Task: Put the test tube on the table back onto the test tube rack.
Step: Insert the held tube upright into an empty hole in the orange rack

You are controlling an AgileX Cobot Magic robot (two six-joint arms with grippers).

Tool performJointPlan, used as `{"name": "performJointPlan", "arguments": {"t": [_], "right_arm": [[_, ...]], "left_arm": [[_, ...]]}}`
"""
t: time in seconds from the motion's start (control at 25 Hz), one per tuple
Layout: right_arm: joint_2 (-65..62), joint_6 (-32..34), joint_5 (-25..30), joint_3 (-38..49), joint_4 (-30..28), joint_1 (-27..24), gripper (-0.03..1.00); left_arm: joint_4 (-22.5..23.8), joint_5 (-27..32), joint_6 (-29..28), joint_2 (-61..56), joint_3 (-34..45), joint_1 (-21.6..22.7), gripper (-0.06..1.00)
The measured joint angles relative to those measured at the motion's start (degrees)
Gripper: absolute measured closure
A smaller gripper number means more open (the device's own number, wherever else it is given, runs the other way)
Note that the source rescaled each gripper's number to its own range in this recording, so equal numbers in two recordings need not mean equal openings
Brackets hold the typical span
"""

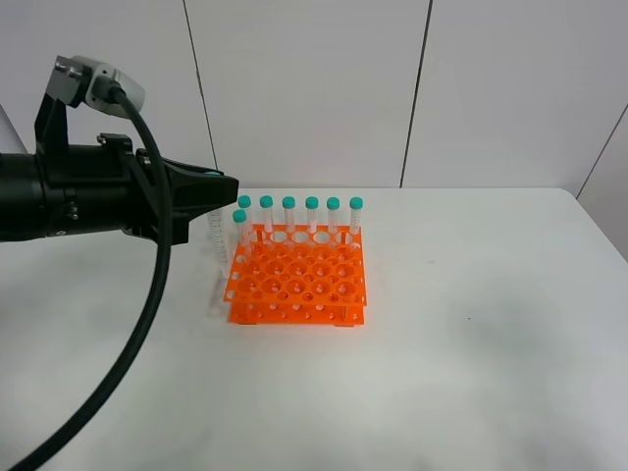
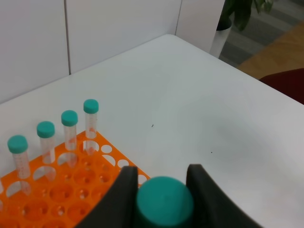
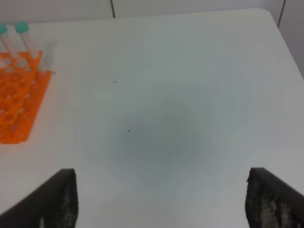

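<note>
Left gripper (image 1: 224, 186) comes in level from the left side of the high view. Its jaws are pinched on the teal cap (image 2: 165, 202) of the tube (image 1: 219, 238). In the left wrist view a black finger (image 2: 124, 190) sits tight against each side of the cap. The tube hangs upright, pointed end down, its clear body below the gripper. It is just beside the left end of the rack (image 1: 297, 285), near the far corner and outside the grid of holes, not in any hole. Cannot tell whether the tip touches the table (image 1: 471, 343) or hangs clear of it. The rack stands flat on the table, orange and two-tiered. It holds seven other tubes (image 1: 311, 211), all upright with teal caps: six along the far row and one in the next row at the left end. The remaining holes are open. Right gripper (image 3: 161, 190) shows only in its own wrist view. Its fingers (image 3: 61, 199) are spread wide with nothing between them, over bare table, and the rack end is well off to one side.
</note>
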Motion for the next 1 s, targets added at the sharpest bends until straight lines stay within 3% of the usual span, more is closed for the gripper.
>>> {"name": "performJointPlan", "arguments": {"t": [1.0], "right_arm": [[0.00, 0.00, 0.00, 0.00, 0.01, 0.00, 0.23]], "left_arm": [[0.00, -0.53, 0.04, 0.00, 0.00, 0.00, 0.94]]}}
